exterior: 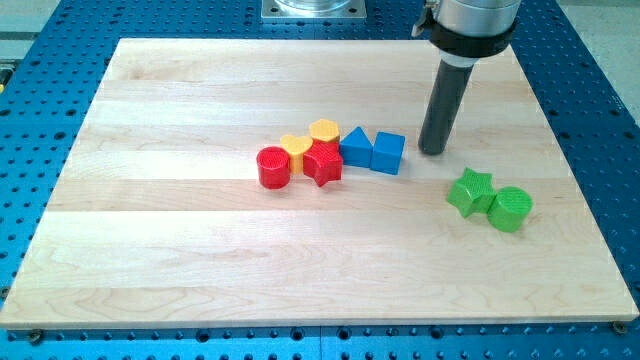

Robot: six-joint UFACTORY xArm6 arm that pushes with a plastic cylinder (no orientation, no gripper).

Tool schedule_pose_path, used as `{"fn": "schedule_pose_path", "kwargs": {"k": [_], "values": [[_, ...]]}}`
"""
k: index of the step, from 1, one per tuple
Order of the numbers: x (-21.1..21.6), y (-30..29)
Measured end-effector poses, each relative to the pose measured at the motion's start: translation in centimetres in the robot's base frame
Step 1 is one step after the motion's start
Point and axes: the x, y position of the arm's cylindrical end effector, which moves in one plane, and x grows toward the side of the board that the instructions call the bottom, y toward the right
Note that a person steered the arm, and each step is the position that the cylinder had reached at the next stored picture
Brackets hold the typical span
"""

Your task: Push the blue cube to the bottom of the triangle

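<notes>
Rod comes down from the view's top right, near vertical, leaning a touch. A pale metal collar with a dark ring sits above the dark shaft. My tip [433,151] rests on the wooden board [180,250], just to the view's right of the blue cube [388,153], with a thin strip of bare wood showing between them. No jaws on this rig, only the bare rod end, so nothing opens or clamps.

The blue cube sits right of centre on the board, touching or all but touching the blue triangle [355,147] on its left side. The two stand side by side, the cube not below the triangle in the view.

Left of the triangle is a tight cluster: red star [322,163] against the triangle's lower left, a yellow block [324,131] behind it toward the view's top, a second yellow block [295,147] beside that, and a red cylinder [273,167] at the cluster's left end. Of the yellow shapes, one is a hexagon and the other a heart.

Well apart, toward the view's lower right of my tip: green star [470,192] and green cylinder [511,209], touching each other.

The board lies on a blue perforated table [40,60]. A grey metal mount [314,9] shows at the view's top edge.

No brand, label or readable writing on arm, blocks or board.
</notes>
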Motion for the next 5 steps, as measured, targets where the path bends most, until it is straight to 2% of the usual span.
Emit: {"fn": "schedule_pose_path", "kwargs": {"k": [2,3,4,5], "values": [[2.1,-2.8],[-0.5,-2.2],[0.0,-4.3],[2.8,-5.2]]}}
